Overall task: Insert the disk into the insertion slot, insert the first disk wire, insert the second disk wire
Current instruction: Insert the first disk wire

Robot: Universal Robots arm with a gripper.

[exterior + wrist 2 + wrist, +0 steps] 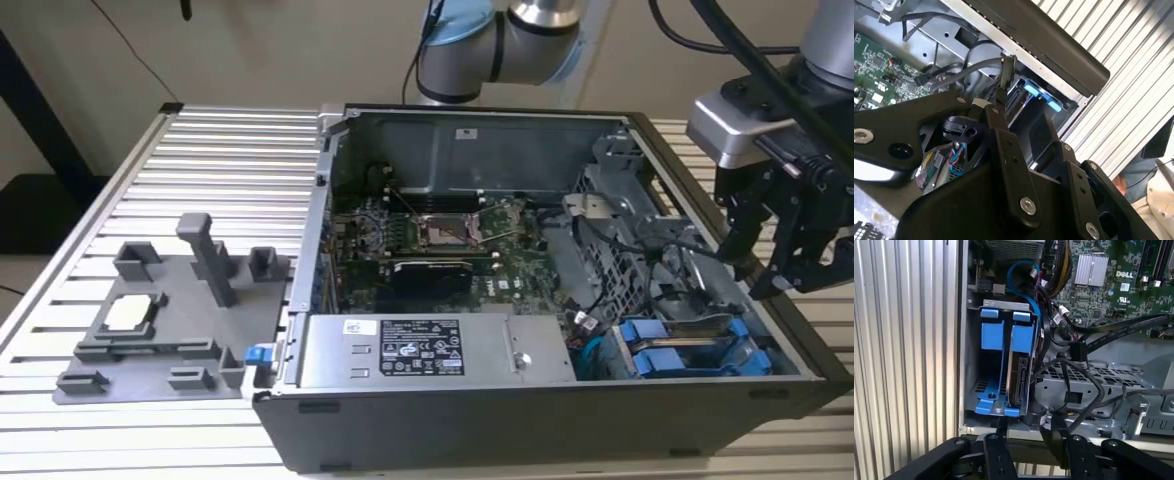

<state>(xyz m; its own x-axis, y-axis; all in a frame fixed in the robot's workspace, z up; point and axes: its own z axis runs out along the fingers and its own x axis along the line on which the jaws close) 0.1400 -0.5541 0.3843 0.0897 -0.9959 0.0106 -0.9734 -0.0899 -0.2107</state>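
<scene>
one computer case [534, 430], two blue carriers [992, 335], perhaps one disk [1016, 380], one grey fixture [147, 330]

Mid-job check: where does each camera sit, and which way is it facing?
Exterior view: off the arm, above the open case, looking down into it; the arm and open tool show at the exterior view's right.
First wrist view: on the arm, facing the cage with the disk seated; tool in the foreground.
Second wrist view: on the arm, looking past the tool to the case edge.
Shared: both wrist views show the tool and blue carriers.
</scene>
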